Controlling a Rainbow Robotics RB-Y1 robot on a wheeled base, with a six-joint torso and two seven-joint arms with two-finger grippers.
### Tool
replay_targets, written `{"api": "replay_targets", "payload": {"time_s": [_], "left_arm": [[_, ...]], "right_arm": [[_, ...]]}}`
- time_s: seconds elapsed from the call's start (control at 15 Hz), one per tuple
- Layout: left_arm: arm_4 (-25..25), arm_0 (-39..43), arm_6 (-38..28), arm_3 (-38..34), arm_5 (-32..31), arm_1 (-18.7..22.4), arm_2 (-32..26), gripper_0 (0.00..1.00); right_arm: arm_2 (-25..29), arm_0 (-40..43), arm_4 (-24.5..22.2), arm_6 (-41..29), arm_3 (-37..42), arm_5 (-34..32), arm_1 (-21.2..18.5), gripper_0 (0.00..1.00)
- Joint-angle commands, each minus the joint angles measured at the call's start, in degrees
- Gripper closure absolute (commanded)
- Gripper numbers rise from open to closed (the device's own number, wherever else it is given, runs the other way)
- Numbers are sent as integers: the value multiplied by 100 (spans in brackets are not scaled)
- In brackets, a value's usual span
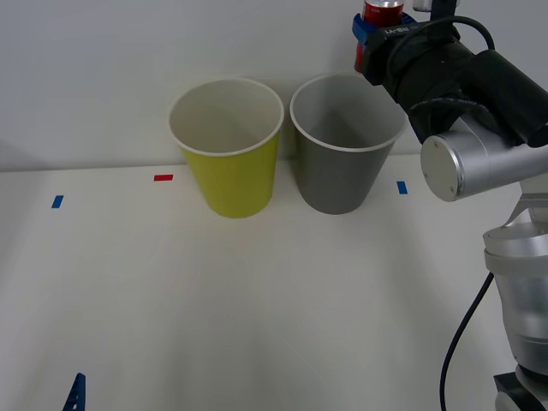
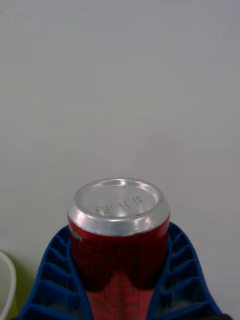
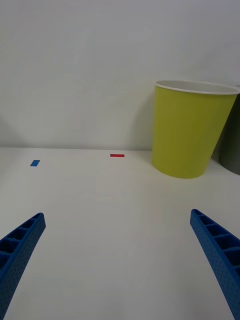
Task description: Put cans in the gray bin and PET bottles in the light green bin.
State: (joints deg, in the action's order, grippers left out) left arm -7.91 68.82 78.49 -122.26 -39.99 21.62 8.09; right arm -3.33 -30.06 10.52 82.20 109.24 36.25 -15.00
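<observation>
Overhead, right pincer raised above gray bin, clamping red can.

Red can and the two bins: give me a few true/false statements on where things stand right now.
1. The right gripper is shut on the red can. True.
2. The red can already lies inside the gray bin. False: it is held up in the air, above the right part of the gray bin's rim.
3. The light green bin stands to the left of the gray bin. True.
4. The left gripper holds a bottle. False: it is open, well above the bare table, holding nothing.
5. The light green bin is tipped on its side. False: both bins stand upright.
</observation>
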Motion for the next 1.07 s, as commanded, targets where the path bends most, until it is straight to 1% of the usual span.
{"api": "replay_targets", "payload": {"time_s": [0.07,0.8,1.0,1.07], "left_arm": [[0,0,0,0,0,0,0,0],[0,0,0,0,0,0,0,0],[0,0,0,0,0,0,0,0],[0,0,0,0,0,0,0,0]], "right_arm": [[-133,8,-173,-81,-8,-66,6,0],[-159,17,-208,-64,0,-154,-29,0],[-80,26,-419,-81,44,-145,42,0],[-45,44,-524,-90,141,22,103,0]]}}
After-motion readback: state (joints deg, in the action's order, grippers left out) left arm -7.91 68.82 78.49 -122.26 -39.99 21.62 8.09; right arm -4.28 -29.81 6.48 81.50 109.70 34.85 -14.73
